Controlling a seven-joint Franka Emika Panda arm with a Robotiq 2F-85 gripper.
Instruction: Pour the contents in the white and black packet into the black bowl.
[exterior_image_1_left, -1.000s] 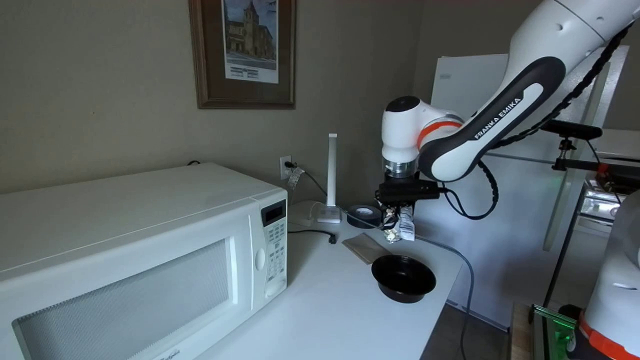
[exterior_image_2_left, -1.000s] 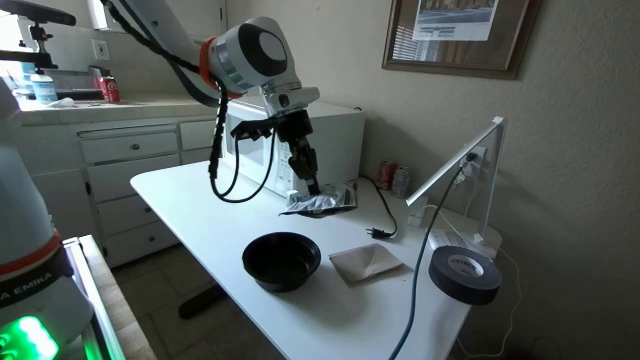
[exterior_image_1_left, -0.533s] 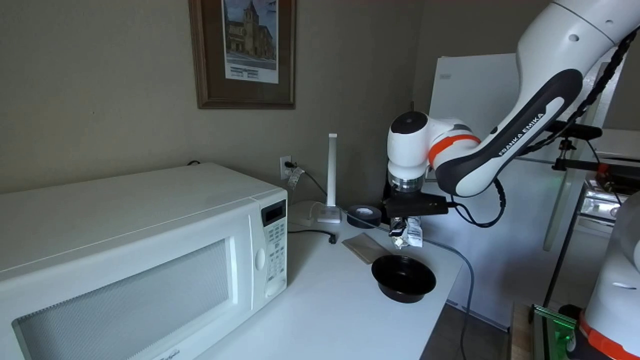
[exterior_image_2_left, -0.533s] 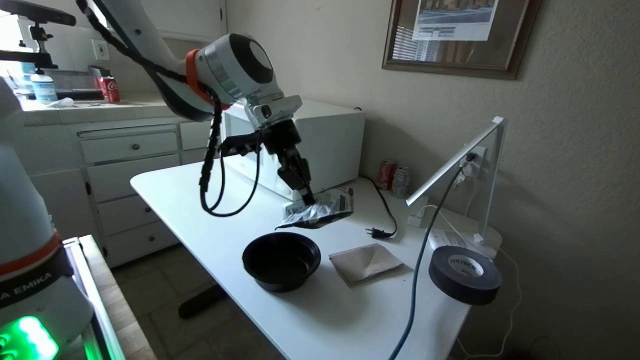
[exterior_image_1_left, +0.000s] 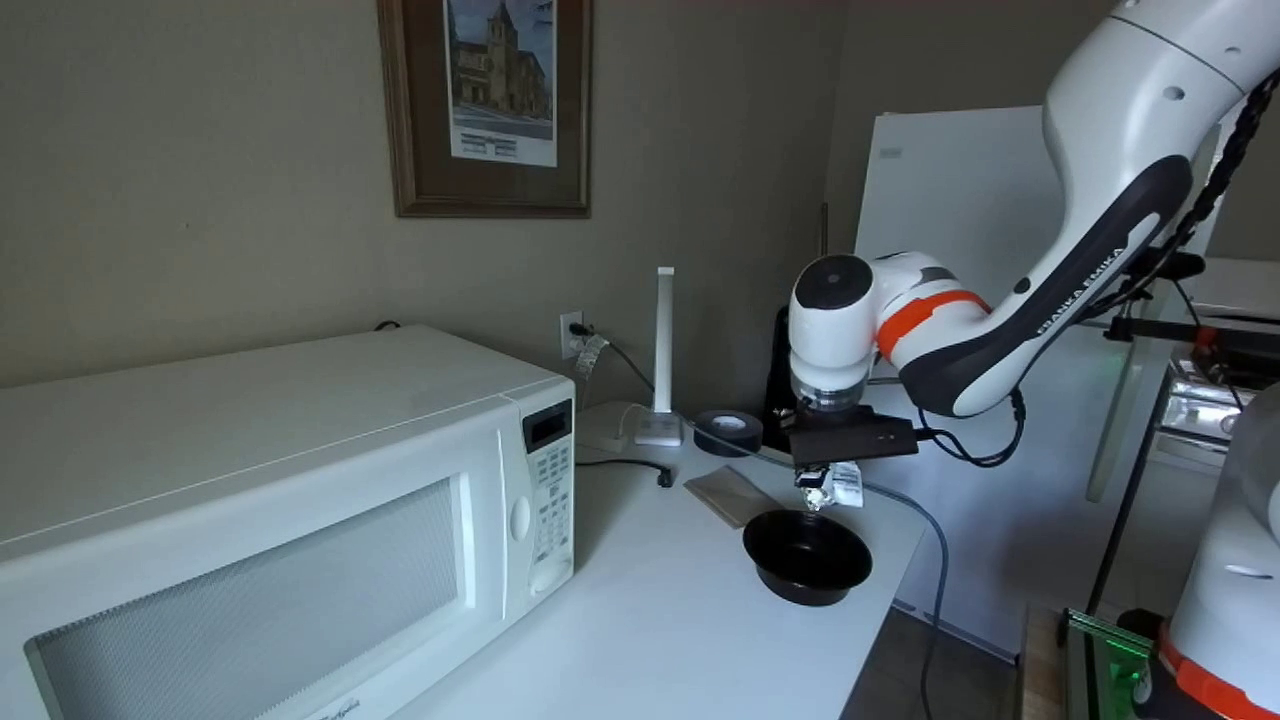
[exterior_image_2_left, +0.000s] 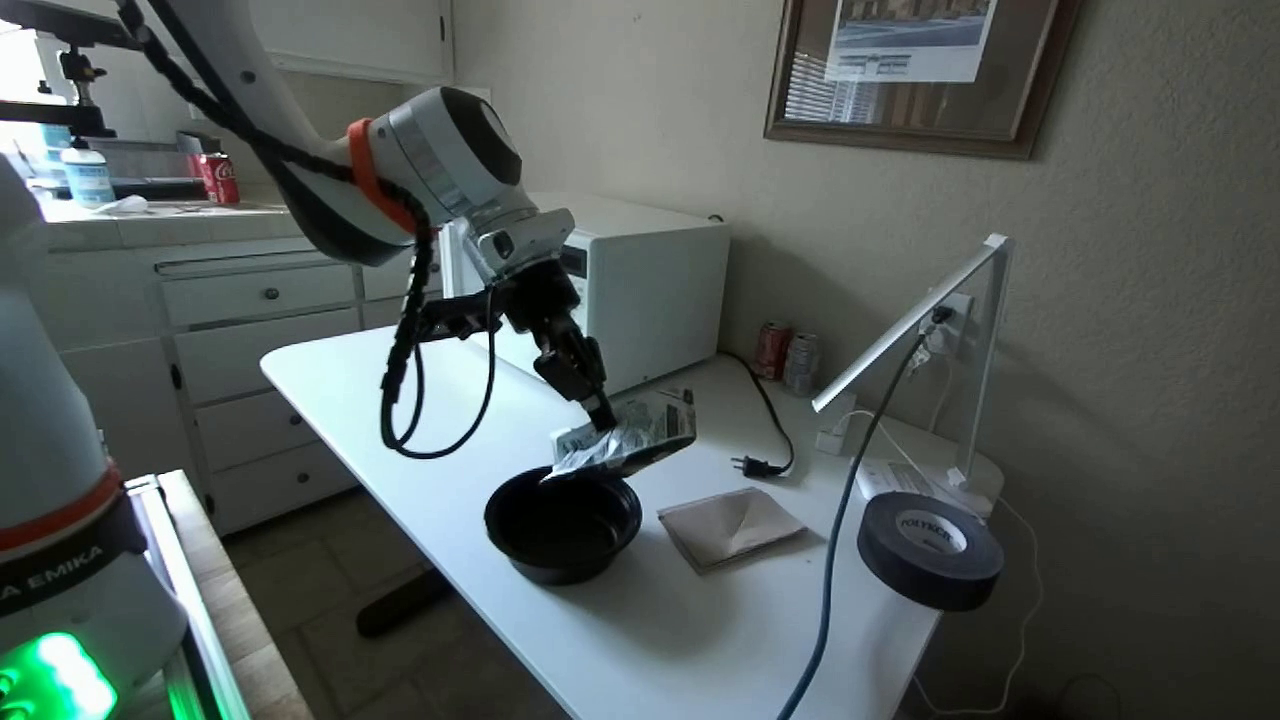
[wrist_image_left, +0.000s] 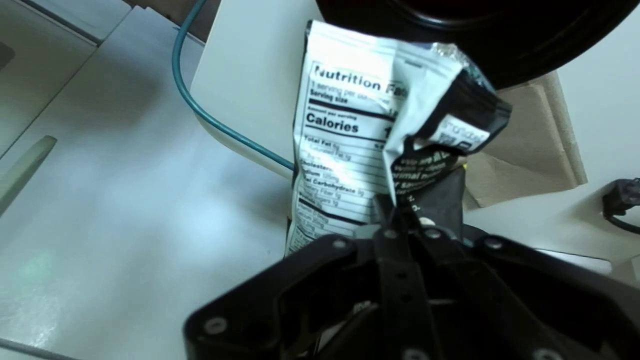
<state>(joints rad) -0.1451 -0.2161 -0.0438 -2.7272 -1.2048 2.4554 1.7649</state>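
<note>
Wrist view: gripper (wrist_image_left: 395, 209) pinching white and black packet (wrist_image_left: 347, 135), spreading left, right and beyond the tips; in an exterior view, packet tilted at far rim of black bowl (exterior_image_2_left: 562, 566); contact unclear.

Packet (wrist_image_left: 345, 125) is showing white and black with rows of dark print, bowl (exterior_image_1_left: 807, 560) is showing black, tool (wrist_image_left: 396, 210) is looking black, table (exterior_image_1_left: 680, 620) is looking white.

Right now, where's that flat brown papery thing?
In an exterior view, the brown papery thing lies on the white table, between the black bowl at left and the cable at right.
</note>
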